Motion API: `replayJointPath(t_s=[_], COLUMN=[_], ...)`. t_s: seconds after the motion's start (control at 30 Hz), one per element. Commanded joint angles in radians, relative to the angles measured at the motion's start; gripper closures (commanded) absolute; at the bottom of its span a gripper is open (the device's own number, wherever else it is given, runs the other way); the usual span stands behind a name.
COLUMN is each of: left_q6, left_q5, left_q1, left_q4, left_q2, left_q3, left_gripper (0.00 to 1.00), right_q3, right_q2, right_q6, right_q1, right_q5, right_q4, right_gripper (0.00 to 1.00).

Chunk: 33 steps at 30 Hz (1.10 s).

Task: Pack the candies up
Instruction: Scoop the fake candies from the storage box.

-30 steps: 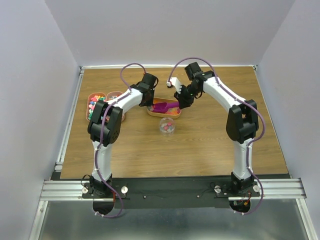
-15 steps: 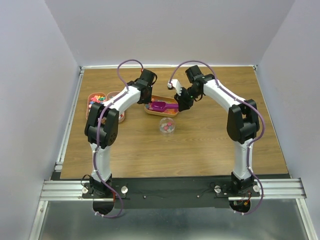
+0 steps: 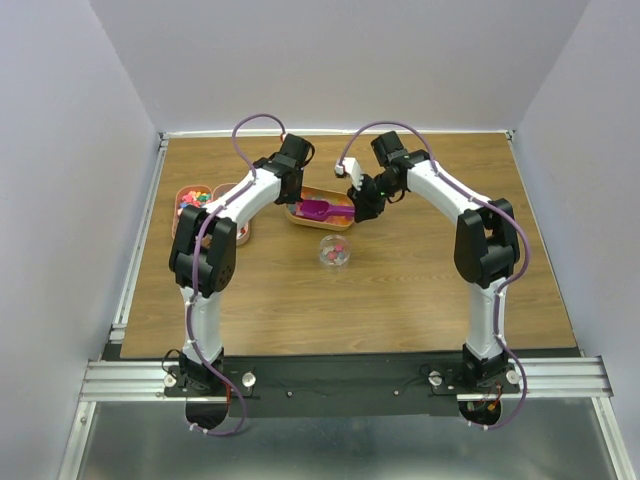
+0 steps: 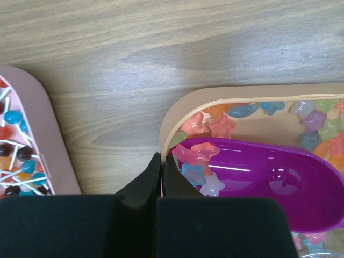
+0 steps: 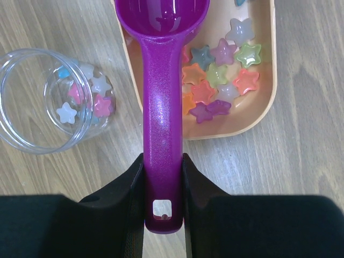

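Observation:
The candies (image 5: 220, 75) are small translucent stars in several colours, lying in a peach tray (image 5: 271, 80). Some lie in the magenta scoop (image 4: 199, 153). My right gripper (image 5: 162, 157) is shut on the scoop's handle (image 5: 161, 97), with the bowl over the tray. My left gripper (image 4: 162, 158) is shut on the tray's rim (image 4: 166, 129) at its left end. In the top view the tray (image 3: 330, 194), scoop (image 3: 320, 211), left gripper (image 3: 292, 205) and right gripper (image 3: 358, 212) sit at the table's far middle. A clear jar (image 5: 32, 102) near the tray holds a few stars (image 5: 80, 102).
The jar (image 3: 334, 251) stands just in front of the tray. A pink tray (image 4: 45, 140) of lollipops (image 4: 16, 156) lies to the left of my left gripper. In the top view two pink trays (image 3: 195, 200) lie side by side at the left, partly under the left arm.
The peach tray, the scoop and the left gripper have shifted a little toward the far side and left. The jar has not moved.

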Motion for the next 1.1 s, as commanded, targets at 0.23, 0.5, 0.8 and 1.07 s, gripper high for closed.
replayJointPath(t_s=[0.23, 0.5, 0.8, 1.07], left_q6=[-0.045, -0.051, -0.032, -0.040], left_q5=[0.088, 0.174, 0.215, 0.263], left_q1=[0.001, 0.012, 0.066, 0.073], left_q4=[0.061, 0.101, 0.118, 0.129], left_q2=[-0.098, -0.093, -0.106, -0.116], left_q3=[0.010, -0.023, -0.056, -0.060], left_gripper=[1.00, 1.00, 1.00, 1.00], right_q3=[-0.054, -0.068, -0.082, -0.085], right_q2=[-0.046, -0.035, -0.047, -0.035], right_q6=[0.016, 0.034, 0.031, 0.054], right_q1=[0.019, 0.018, 0.015, 0.013], right_q5=[-0.047, -0.134, -0.154, -0.186], right_q4=[0.127, 0.173, 0.191, 0.222], right_gripper=[0.99, 0.99, 0.99, 0.99])
